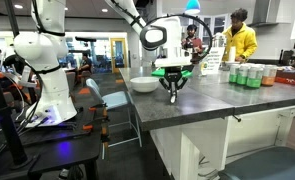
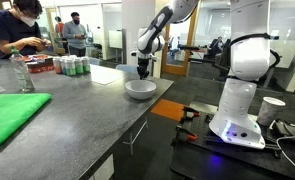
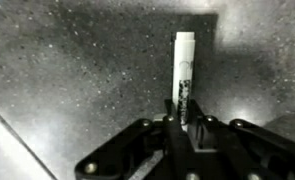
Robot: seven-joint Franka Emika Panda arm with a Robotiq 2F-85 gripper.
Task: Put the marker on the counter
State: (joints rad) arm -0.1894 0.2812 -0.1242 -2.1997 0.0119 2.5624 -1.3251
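The marker (image 3: 183,75) is a thin white-and-dark stick held between my gripper's (image 3: 182,120) fingers, its free end pointing away over the dark grey counter (image 3: 77,70). In an exterior view my gripper (image 1: 172,92) hangs just above the counter (image 1: 217,105), right of the white bowl (image 1: 144,85); the marker itself shows as a small white stick there. In the other exterior view my gripper (image 2: 143,70) sits just behind the bowl (image 2: 140,89) over the counter (image 2: 77,115).
Green cans (image 1: 249,75) and bottles stand at the counter's far end, where a person in yellow (image 1: 240,40) stands. A green cloth (image 2: 12,110) lies on the counter. The robot base (image 2: 237,100) stands on a black table beside the counter edge.
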